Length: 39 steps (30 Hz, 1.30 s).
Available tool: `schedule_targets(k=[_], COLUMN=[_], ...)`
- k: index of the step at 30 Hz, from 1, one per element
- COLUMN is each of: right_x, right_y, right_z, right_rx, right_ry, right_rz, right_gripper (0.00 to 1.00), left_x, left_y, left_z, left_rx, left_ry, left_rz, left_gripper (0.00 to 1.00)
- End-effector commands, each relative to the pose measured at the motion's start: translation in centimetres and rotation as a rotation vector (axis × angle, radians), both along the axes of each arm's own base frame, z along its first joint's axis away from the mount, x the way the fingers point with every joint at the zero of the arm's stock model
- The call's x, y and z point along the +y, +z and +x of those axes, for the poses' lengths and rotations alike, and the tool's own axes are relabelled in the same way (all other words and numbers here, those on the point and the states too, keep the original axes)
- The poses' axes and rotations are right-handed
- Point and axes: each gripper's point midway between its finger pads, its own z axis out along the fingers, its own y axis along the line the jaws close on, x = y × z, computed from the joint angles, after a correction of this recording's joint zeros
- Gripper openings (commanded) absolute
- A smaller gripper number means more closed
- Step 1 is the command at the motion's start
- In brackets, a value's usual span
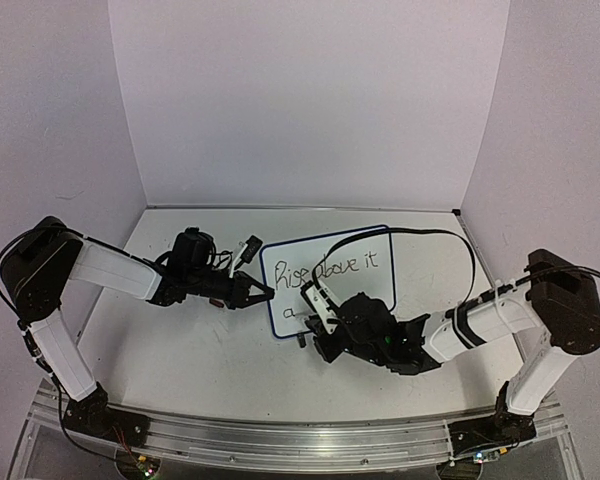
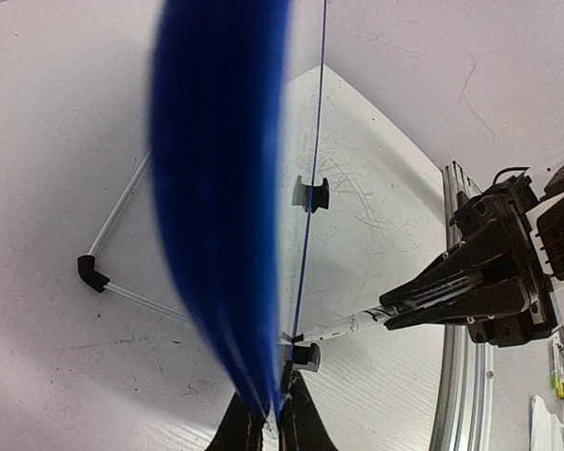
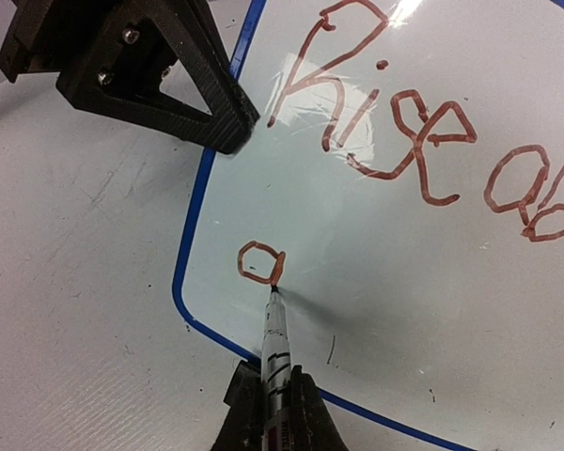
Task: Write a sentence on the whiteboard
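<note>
Whiteboard: small, blue-rimmed, propped on a wire stand, standing between the two arms. Sentence, part-written: top row reads "Rise above it"; second row holds only a looped "a", so by judgement "all." remains to be done. Left gripper: fingers closed on the board's left rim, beside the start of the top row, steadying it; in the left wrist view the blue rim runs straight out from between the fingertips. Right gripper: fingers closed around a marker, whose long axis points straight ahead out of the fingers. The marker tip appears to touch the board at the lower right of the "a" loop. Board position from the right fingers: directly ahead and beyond the tip, lower rim just in front of the fingertips, left rim off to the left. Governing relation: the unwritten stretch of the second row lies to the right of the tip, beneath "Rise", with bare board that way. The next strokes therefore call for travel rightward, across the marker's axis and not along it. Nearer arm for writing: right. Left gripper sits ahead and left of the tip, well apart from the stroke path.
</note>
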Motion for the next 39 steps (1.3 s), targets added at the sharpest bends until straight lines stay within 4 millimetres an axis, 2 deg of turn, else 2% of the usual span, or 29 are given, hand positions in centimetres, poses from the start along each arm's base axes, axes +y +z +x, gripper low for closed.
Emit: schedule_targets(k=[1,3,5,9,15,26,39], right_x=[-2.3,-2.8,-2.6,-0.4,0.8,0.1,-0.2], right_y=[2.9,4.8,5.6,4.1,4.9,3.8,2.2], right_z=[0.0,-0.7,-0.6,-0.2,0.9,1.9,1.6], right_rx=[-0.067,-0.111,-0.14,-0.104,-0.122,-0.122,-0.084], right_ry=[-0.042,-0.007,0.008,0.045,0.023,-0.049,-0.048], right_rz=[0.076,0.136,0.139,0.093,0.106,0.065,0.017], right_gripper=[0.0,0.0,0.0,0.0,0.0,0.0,0.0], left_x=[0.8,0.8,0.8,0.8,0.8,0.8,0.8], left_y=[-2.0,-2.0,-1.9,-2.1,-2.1,-1.9,-1.9], left_z=[0.9,0.9,0.9,0.9,0.9,0.8,0.8], left_rx=[-0.019,-0.02,-0.021,-0.016,-0.017,-0.02,-0.022], left_ry=[0.054,0.055,0.054,0.053,0.054,0.054,0.053], left_rz=[0.102,0.102,0.101,0.103,0.103,0.102,0.103], left_gripper=[0.0,0.0,0.0,0.0,0.0,0.0,0.0])
